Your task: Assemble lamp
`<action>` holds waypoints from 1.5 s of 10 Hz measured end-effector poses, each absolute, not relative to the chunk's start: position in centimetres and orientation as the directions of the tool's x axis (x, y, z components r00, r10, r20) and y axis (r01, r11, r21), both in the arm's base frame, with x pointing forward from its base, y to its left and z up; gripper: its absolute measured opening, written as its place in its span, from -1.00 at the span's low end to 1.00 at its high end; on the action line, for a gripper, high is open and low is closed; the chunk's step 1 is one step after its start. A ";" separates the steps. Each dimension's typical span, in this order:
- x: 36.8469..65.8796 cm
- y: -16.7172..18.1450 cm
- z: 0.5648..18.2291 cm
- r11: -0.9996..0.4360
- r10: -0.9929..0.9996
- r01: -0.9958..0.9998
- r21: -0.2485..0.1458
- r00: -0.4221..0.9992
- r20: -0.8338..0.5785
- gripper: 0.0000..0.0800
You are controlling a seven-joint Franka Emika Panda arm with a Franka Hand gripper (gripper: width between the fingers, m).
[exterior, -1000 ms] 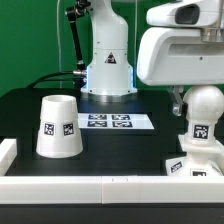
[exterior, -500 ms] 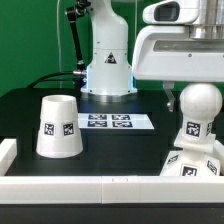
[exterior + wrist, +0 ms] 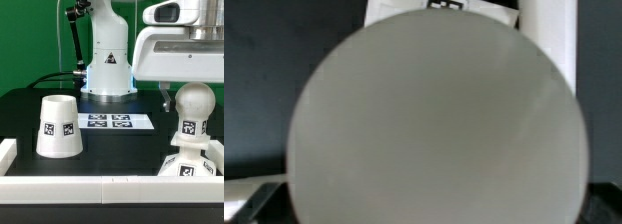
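The round white bulb (image 3: 194,104) stands on its tagged neck above the square lamp base (image 3: 186,165) at the exterior view's right, near the front wall. My gripper (image 3: 190,98) comes down from above and is open at the bulb; one dark finger (image 3: 166,96) shows against the bulb's side, the other is hidden behind it. In the wrist view the bulb (image 3: 423,120) fills nearly the whole picture and hides most of the jaws. The tapered white shade (image 3: 58,126) stands wide end down, on its own, at the exterior view's left.
The marker board (image 3: 110,122) lies flat in the middle of the black table. The arm's white pedestal (image 3: 108,70) stands behind it. A low white wall (image 3: 90,186) runs along the front edge, with a short piece (image 3: 6,150) at the left.
The gripper has turned a little; the bulb and the base under it have shifted a little toward the exterior view's left. The shade has not moved.
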State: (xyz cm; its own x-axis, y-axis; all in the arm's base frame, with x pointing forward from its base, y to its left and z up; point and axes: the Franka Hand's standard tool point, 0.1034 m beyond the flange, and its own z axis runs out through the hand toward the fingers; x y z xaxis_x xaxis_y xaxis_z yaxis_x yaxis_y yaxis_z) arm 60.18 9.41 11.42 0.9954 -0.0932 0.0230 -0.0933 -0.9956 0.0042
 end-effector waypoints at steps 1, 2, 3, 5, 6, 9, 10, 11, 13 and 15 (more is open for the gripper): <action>58.9 9.9 11.7 -0.997 -0.074 -0.074 0.005 0.996 0.041 0.75; 57.1 9.9 12.2 -0.998 -0.070 -0.070 -0.001 0.996 0.047 0.75; 55.5 9.5 12.7 -0.997 -0.076 -0.076 -0.004 0.996 0.047 0.75; 53.0 7.8 12.6 -0.996 -0.086 -0.086 -0.009 0.994 0.065 0.75; 52.8 7.4 12.6 -0.996 -0.086 -0.086 -0.007 0.994 0.064 0.75; 52.7 7.3 12.3 -0.997 -0.078 -0.078 -0.004 0.995 0.059 0.75; 52.4 6.3 11.9 -0.998 -0.060 -0.060 0.001 0.997 0.050 0.75; 51.0 4.3 11.6 -0.999 -0.045 -0.045 -0.007 0.998 0.037 0.75; 48.0 0.6 10.4 -0.999 -0.042 -0.042 -0.003 0.999 0.028 0.75; 48.6 1.0 10.7 -1.000 -0.026 -0.026 -0.004 0.999 0.036 0.75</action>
